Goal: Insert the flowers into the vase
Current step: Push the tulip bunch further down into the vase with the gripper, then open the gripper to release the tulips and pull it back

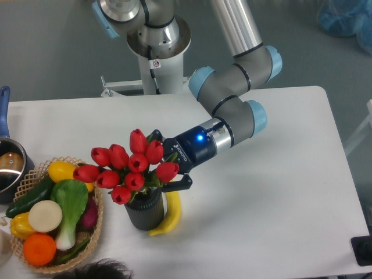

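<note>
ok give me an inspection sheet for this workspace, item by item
surface: white table, bare on its right half.
job's things: flowers, red tulips, stems down in the mouth of the vase, buds leaning left over it; vase upright.
clutter: banana lying against the vase's right side; woven basket of vegetables and fruit at left; pot at the left edge.
grippers: hand at the bunch just above the vase, fingers closed on the stems.
cables: a black one hanging at the robot base.
surroundings: grey floor; robot base behind the table; blue bag top right; dark hair at the bottom edge.
</note>
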